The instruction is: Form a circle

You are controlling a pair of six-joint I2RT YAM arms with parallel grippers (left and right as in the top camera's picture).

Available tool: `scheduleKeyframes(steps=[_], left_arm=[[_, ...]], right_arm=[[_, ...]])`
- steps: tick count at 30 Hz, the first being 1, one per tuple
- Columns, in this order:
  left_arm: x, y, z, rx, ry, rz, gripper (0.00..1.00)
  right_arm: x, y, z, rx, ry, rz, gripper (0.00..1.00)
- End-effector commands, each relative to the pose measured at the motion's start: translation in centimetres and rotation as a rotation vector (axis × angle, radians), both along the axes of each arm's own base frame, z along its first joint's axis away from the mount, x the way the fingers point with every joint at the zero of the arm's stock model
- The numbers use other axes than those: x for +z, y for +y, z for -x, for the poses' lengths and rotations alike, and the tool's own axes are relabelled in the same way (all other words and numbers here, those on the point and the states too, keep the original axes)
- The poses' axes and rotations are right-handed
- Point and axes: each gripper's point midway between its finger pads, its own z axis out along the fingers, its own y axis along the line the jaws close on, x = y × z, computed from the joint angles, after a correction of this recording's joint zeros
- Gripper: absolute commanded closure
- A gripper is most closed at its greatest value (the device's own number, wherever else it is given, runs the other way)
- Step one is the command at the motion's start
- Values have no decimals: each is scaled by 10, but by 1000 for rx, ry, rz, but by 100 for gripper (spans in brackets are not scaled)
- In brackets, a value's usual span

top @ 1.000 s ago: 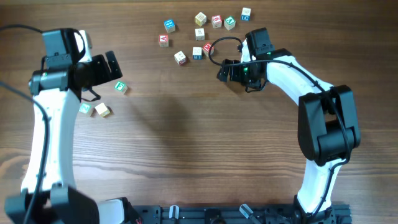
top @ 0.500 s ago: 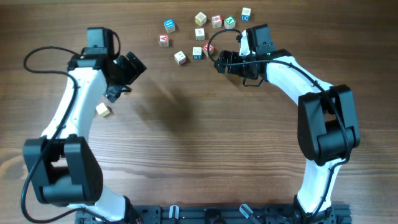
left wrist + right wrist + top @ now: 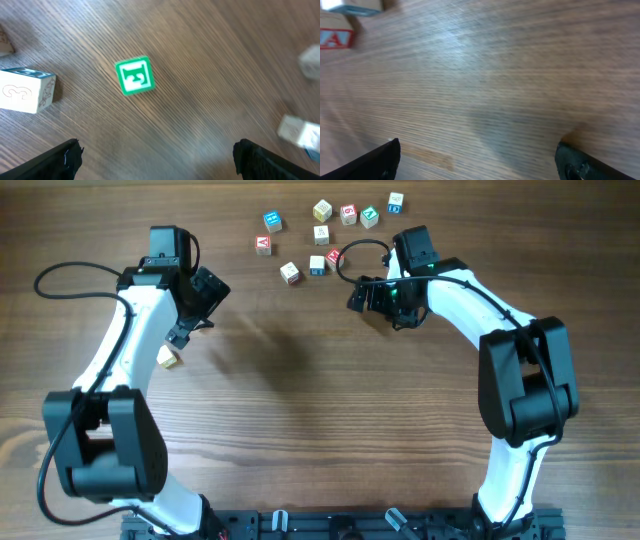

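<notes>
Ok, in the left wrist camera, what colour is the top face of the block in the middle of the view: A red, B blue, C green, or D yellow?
C: the block lying ahead of the left gripper has a green top face with a white centre.

Left arm swings inward
From the frame's left edge, the left gripper has come toward upper centre-left, hiding the green-faced cube from overhead; the right gripper nudged upward, then returned.
</notes>
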Motion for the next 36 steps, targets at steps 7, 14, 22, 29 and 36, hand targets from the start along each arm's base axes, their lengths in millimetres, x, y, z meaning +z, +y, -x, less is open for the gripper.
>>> scheduleKeyframes(steps=[7, 14, 22, 29, 36], left_arm=[[-32, 14, 0, 142, 57, -15, 0], [-54, 12, -8, 141, 68, -1, 0], [-71, 12, -16, 141, 65, -1, 11], [-90, 14, -18, 144, 85, -13, 19], [-101, 22, -21, 159, 85, -13, 55]], right_arm=[[-26, -16, 38, 62, 139, 96, 53], [-27, -16, 45, 110, 153, 95, 49], [-27, -16, 45, 109, 153, 94, 48], [-27, -16, 46, 109, 157, 95, 47], [-27, -17, 48, 109, 165, 97, 46]])
